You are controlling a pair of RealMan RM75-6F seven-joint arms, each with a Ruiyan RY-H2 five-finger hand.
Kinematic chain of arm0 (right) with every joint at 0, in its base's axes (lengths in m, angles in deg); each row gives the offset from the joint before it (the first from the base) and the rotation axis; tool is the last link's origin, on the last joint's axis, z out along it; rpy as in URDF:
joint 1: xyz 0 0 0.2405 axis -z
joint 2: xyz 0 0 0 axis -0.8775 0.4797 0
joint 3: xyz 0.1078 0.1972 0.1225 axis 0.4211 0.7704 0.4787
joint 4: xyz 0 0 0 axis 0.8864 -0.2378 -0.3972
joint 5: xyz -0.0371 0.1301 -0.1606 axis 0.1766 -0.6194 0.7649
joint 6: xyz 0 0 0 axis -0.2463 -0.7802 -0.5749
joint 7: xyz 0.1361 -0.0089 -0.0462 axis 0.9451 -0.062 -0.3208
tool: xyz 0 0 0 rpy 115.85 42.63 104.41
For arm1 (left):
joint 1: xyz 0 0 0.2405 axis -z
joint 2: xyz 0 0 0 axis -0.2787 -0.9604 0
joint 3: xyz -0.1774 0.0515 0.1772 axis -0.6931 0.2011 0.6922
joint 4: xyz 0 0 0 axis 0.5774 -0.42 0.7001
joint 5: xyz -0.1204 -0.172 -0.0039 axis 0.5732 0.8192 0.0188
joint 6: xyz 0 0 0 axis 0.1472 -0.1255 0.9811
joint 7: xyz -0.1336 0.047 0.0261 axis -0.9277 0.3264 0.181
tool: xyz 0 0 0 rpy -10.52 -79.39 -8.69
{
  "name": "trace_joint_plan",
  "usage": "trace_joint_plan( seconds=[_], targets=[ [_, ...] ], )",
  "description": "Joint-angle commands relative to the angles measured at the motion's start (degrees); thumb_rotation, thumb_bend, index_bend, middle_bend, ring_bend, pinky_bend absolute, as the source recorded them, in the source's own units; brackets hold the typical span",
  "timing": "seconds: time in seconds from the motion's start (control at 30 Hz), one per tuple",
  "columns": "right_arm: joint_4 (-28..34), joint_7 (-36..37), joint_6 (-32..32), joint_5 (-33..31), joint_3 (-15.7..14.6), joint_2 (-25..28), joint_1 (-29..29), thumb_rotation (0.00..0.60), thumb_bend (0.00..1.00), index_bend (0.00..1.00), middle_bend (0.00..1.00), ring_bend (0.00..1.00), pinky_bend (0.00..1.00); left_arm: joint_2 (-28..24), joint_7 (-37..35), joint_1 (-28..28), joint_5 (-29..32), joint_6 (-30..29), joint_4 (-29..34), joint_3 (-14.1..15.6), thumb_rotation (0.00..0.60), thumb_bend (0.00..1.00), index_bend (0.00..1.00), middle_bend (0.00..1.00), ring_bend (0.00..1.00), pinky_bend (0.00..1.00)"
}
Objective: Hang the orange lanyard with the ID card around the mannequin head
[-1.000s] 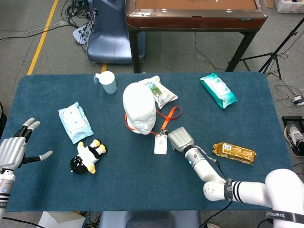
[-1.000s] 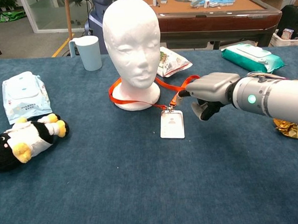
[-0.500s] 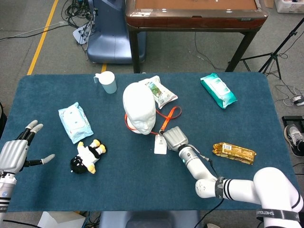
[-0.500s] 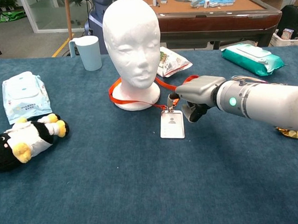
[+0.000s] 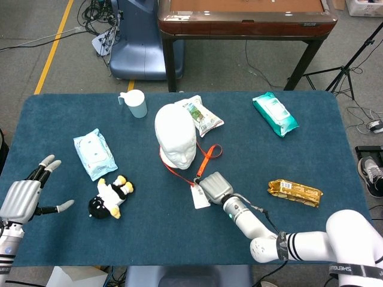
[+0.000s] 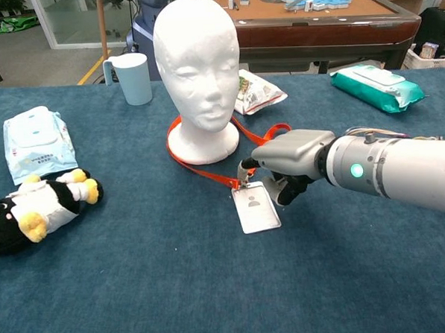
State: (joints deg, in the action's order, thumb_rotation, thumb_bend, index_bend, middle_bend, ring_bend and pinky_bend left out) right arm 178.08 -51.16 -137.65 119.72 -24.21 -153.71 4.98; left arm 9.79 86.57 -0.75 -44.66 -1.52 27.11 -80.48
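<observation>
**Drawing the lanyard forward around the base**

Pinching the orange lanyard (image 6: 208, 167) at its clip, ID card (image 6: 256, 207) lying just beside the right hand (image 6: 291, 163). Keeping low, with the mannequin head (image 6: 198, 59) beyond the fingers. Idling spread and empty: left hand (image 5: 24, 197).

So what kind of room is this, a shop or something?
More likely a robotics lab or test room: loose cables on the grey floor, a black tripod stand, and assorted props on the blue-felt table.
</observation>
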Motion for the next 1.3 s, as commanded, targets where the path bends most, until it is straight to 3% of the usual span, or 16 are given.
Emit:
trace_joint_plan(
  seconds=[0.03, 0.27, 0.53, 1.3],
  targets=[
    [4.3, 0.1, -0.6, 1.7, -1.3, 1.4, 0.2, 0.6, 0.79, 0.21, 1.0, 1.0, 1.0, -0.2, 0.3, -0.2, -0.6, -0.2, 0.5, 0.2, 0.321, 0.07, 0.0, 0.04, 0.19, 0.45],
    [10.4, 1.6, -3.7, 7.3, -4.1, 6.2, 2.7, 0.6, 0.79, 0.21, 1.0, 1.0, 1.0, -0.5, 0.3, -0.7, -1.3, -0.5, 1.0, 0.4, 0.322, 0.07, 0.0, 0.04, 0.19, 0.45],
    [12.7, 2.6, -4.5, 11.7, -8.7, 10.3, 5.6, 0.6, 0.79, 0.21, 1.0, 1.0, 1.0, -0.5, 0.6, -0.9, -1.8, -0.5, 1.7, 0.6, 0.321, 0.07, 0.0, 0.04, 0.19, 0.45],
    [12.1, 2.5, -2.3, 14.7, -10.2, 8.7, 7.4, 0.6, 0.79, 0.21, 1.0, 1.0, 1.0, 0.3, -0.1, -1.4, -2.9, -0.4, 1.5, 0.9, 0.32, 0.07, 0.0, 0.04, 0.19, 0.45]
  ],
)
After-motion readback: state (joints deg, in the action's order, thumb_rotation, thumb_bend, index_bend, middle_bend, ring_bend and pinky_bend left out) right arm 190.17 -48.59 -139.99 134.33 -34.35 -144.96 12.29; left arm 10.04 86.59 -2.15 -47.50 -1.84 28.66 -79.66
